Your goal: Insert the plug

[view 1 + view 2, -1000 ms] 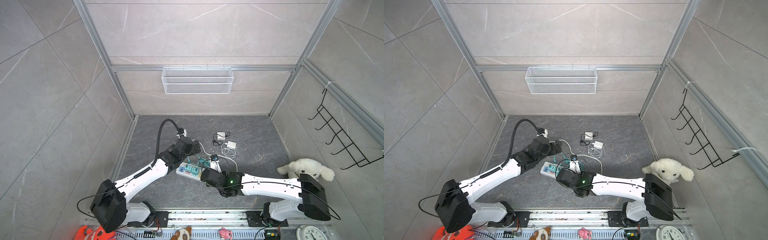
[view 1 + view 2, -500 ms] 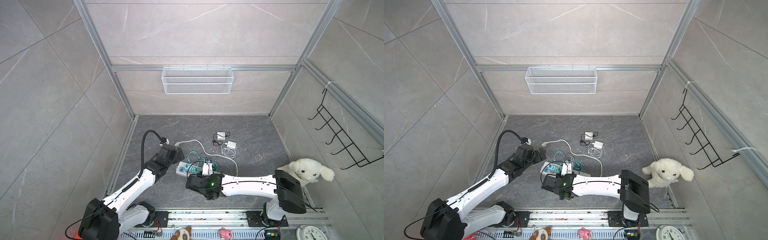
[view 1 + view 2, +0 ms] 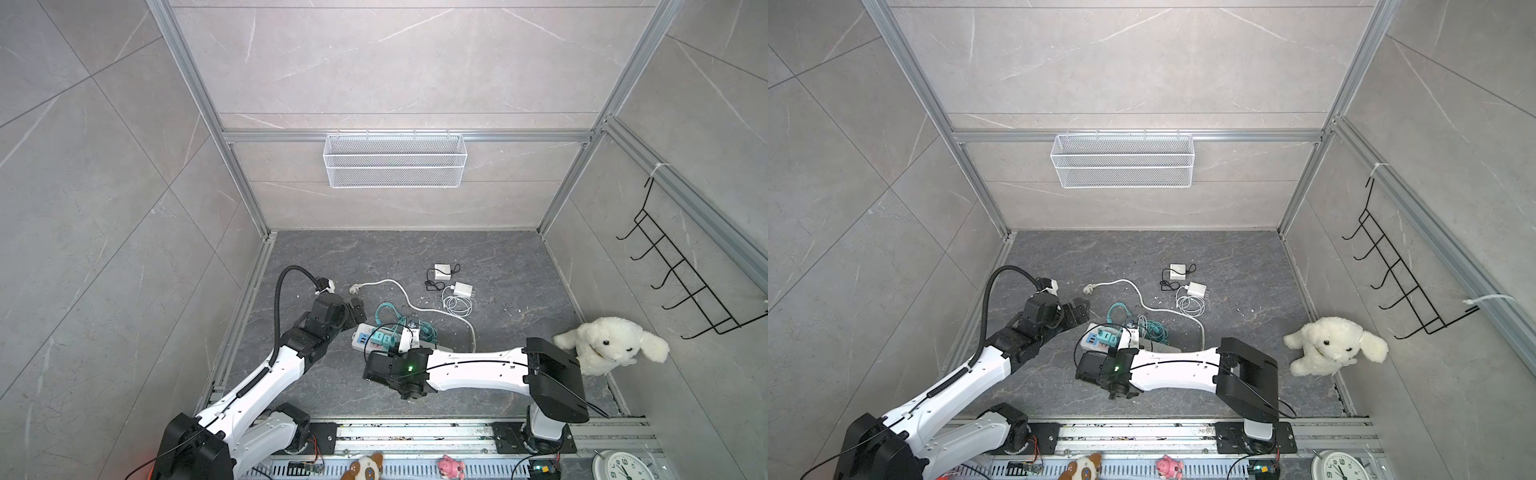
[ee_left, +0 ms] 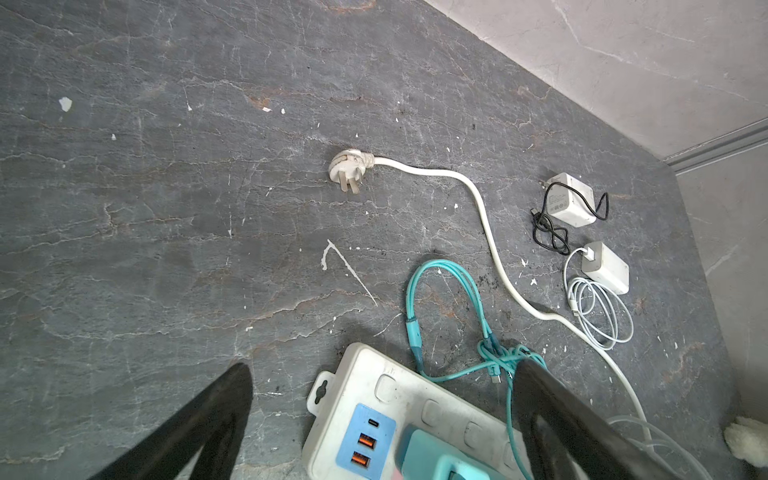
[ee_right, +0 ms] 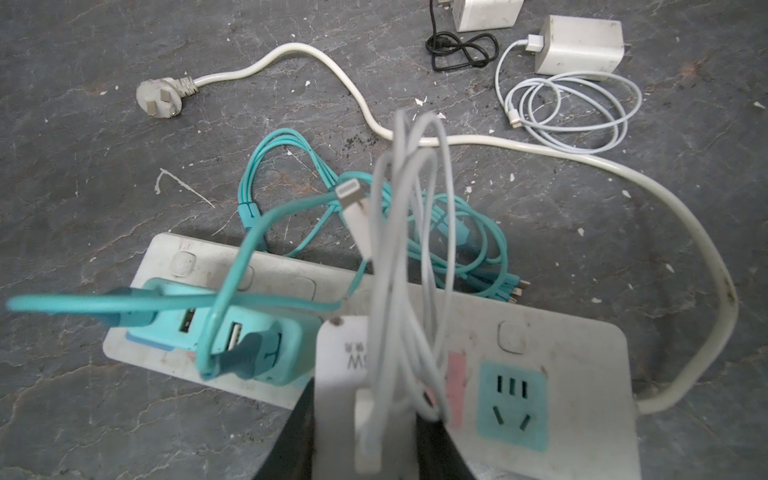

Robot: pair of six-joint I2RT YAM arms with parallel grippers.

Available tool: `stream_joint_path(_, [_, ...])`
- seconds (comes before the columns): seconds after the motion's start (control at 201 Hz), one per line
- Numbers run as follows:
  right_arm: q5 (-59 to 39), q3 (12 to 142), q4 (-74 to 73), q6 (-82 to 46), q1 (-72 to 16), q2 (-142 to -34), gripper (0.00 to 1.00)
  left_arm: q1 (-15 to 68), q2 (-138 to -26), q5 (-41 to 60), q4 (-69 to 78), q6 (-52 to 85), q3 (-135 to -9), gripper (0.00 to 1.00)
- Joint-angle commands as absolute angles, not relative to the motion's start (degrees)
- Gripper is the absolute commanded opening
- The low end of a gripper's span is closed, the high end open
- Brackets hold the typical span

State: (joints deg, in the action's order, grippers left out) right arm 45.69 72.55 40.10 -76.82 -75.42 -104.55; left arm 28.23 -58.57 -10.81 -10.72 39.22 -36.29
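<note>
- Jaws of right gripper (image 5: 368, 409) closed tight on the charger (image 5: 340, 374), one dark finger at each side of its white body.
- Charger upright just over the strip (image 5: 561, 353), between the teal charger (image 5: 266, 345) and a free socket (image 5: 511, 405) with teal marking.
- Prongs hidden under the body, so not possible to tell if already seated in the strip.
- White cable (image 5: 399, 249) wound in long loops around the charger, connector tip (image 5: 353, 203) sticking out loose.
- Teal charger plugged in near the USB end of the strip, with teal cable (image 5: 232, 266) coming from its port and the rest bundled on the floor (image 3: 498, 257) just behind the strip.
- Jaws of left gripper (image 4: 382, 368) spread fully wide, nothing held.
- One finger over bare floor, the other over the strip, with the USB end of the strip under the gap.
- In both top views, left gripper just beside that end of the strip.
- Cord (image 3: 415, 305) of the strip curving over the floor, wall plug (image 4: 348, 168) at its end lying free.
- Farther back, two more white adapters, both apart from the strip: black-cable adapter (image 3: 441, 272) and white-cable adapter (image 3: 462, 289) with its coil beside it.
- Plush dog (image 3: 611, 347) at the right wall, close to the elbow of the right arm.
- Wire basket (image 3: 395, 160) on the back wall.
</note>
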Motion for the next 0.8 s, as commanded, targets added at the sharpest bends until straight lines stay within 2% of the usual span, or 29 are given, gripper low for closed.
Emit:
stream_joint_path(0.0, [48.52, 75.09, 41.58, -78.16, -75.26, -106.32, 0.07, 27.91, -56.06, -11.88, -10.78, 39.26, -35.89, 1.0])
stream_joint_path(0.319, [48.55, 74.31, 39.89, -77.6, -73.01, -107.36, 0.07, 27.7, -52.54, -14.47, -12.61, 39.04, -34.65, 1.0])
stream_joint_path(0.791, [47.49, 74.98, 40.12, -78.94, -72.27, -110.0, 0.05, 27.55, -53.85, -13.94, -11.43, 37.95, -34.75, 1.0])
